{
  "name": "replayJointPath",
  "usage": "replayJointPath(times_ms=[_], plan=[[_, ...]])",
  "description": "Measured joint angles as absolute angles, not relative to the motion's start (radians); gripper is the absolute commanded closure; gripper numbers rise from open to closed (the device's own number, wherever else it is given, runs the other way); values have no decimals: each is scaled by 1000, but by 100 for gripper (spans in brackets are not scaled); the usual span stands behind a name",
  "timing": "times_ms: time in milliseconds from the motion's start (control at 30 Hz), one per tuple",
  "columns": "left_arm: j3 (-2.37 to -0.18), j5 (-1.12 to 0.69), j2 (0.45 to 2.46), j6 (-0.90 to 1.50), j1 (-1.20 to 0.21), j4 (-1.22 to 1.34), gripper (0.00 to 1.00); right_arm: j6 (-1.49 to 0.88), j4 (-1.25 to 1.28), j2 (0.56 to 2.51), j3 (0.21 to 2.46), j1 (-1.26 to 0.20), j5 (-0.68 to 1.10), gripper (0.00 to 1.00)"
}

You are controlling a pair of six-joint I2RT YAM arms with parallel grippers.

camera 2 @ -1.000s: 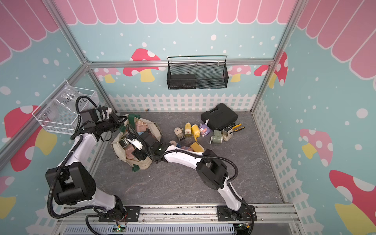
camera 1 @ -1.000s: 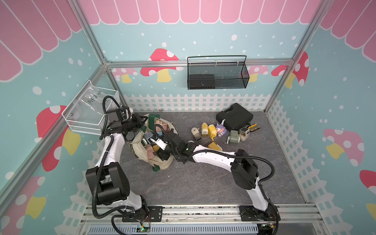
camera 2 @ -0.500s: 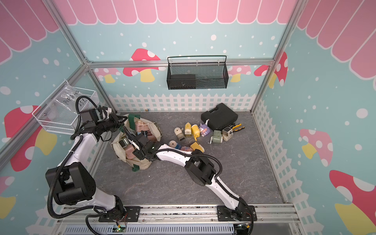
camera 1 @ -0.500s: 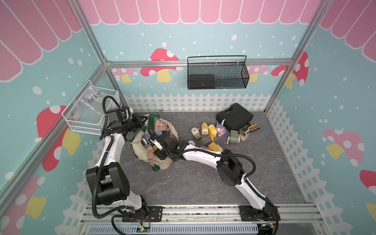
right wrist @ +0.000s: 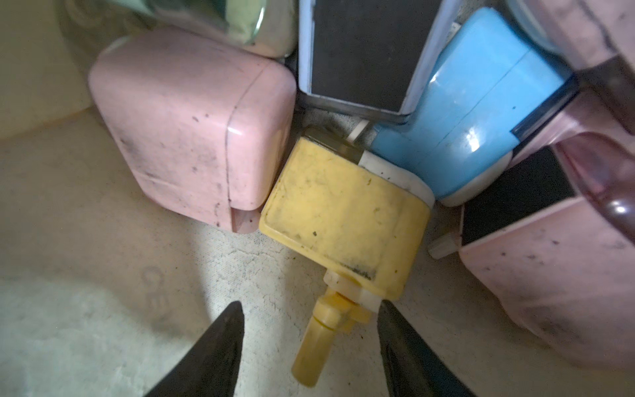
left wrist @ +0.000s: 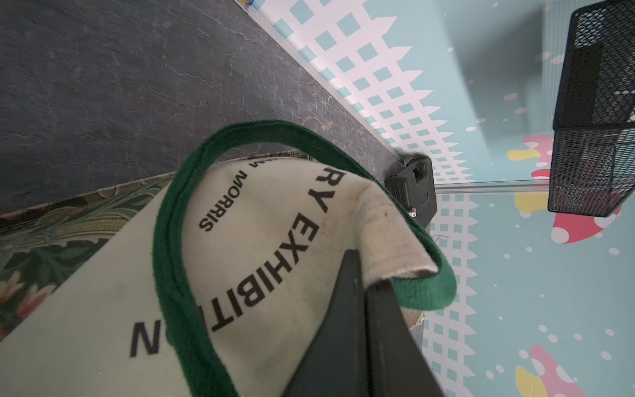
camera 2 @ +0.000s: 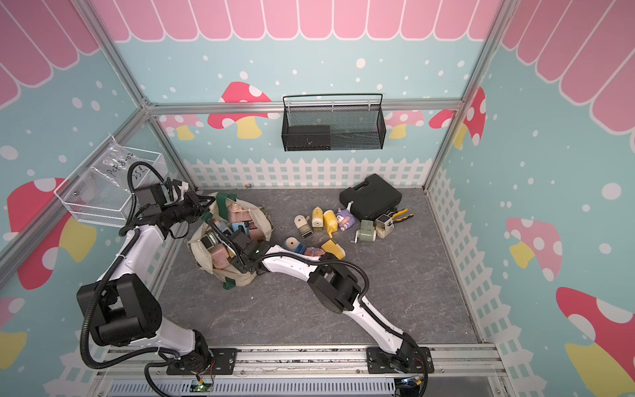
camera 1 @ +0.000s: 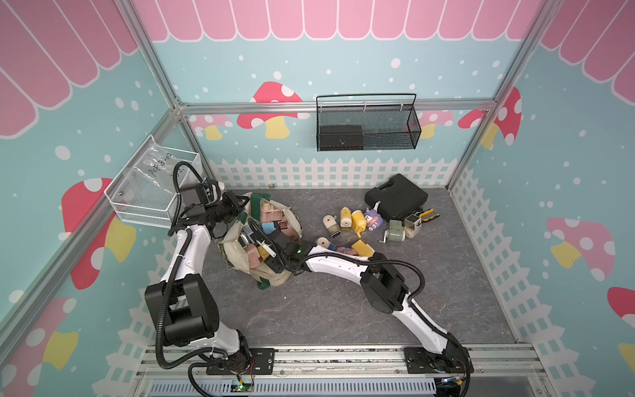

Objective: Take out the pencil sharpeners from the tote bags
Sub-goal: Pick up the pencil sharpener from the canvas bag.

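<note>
Left of centre in both top views, one tote bag (camera 1: 237, 256) lies open on the floor (camera 1: 343, 309), packed with sharpeners. One left gripper (left wrist: 359, 271) is clenched on its cream rim beside the green strap (left wrist: 171, 220). One right gripper (right wrist: 309, 304) reaches inside, jaws spread either side of a yellow sharpener (right wrist: 343, 209) crank, not gripping. Nine loose sharpeners (camera 1: 359, 220) lie centre-right, near one black case (camera 1: 395, 197).

Robot test cell — aluminium frame (camera 1: 446, 104); mushroom-print walls (camera 1: 343, 62) (playful).
</note>
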State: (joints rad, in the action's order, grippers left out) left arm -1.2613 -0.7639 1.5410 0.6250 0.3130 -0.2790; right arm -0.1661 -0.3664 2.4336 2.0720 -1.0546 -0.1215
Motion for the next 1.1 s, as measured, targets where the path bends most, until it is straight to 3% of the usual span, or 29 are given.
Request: replayJointPath(times_ms=[333, 467, 900, 1100], plan=[[-1261, -764, 1541, 625, 313, -279, 100, -165, -386, 2458, 2123, -1054, -127, 47], [-1261, -764, 1541, 625, 313, -279, 100, -165, -393, 2469, 2130, -1054, -125, 59], [-1261, -764, 1541, 625, 313, -279, 100, -149, -400, 2463, 2139, -1054, -159, 80], [-1261, -764, 1541, 625, 314, -279, 100, -141, -410, 2451, 2139, -1047, -180, 84]])
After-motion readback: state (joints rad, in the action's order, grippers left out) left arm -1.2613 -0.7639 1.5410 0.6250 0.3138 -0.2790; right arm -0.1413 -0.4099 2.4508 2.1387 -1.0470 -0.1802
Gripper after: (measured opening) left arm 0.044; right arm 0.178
